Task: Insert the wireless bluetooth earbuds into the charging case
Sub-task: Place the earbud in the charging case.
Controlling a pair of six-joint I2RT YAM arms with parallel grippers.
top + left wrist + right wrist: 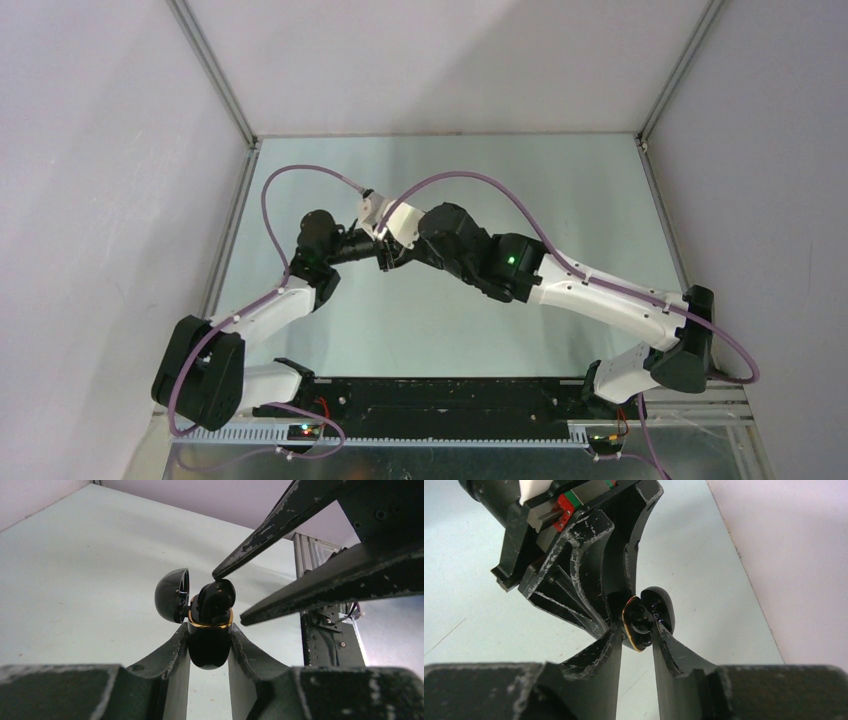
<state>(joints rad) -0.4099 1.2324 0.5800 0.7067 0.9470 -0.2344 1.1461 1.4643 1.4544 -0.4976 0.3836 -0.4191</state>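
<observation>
Two robot arms meet in mid-air above a pale surface (75, 580). The left end effector (209, 627) is clenched on a glossy black charging case (209, 647) with a gold rim, gripping its lower body from both sides. The case's domed lid (169, 597) is hinged open to the left of the case.

One black earbud (217, 596) sits in the mouth of the case, its rounded top rising above the gold rim. The right end effector (229, 597) reaches in from the upper right of the case, jaws slightly parted, one tip on top of the earbud and the other beside the rim. It is opening to let go of the earbud. No other earbud is in view.

The step in hand looks like seating this earbud in its socket. Next, the right end effector likely needs to let go fully and back straight away from the case without dragging the earbud out, while the left holds the case steady.
</observation>
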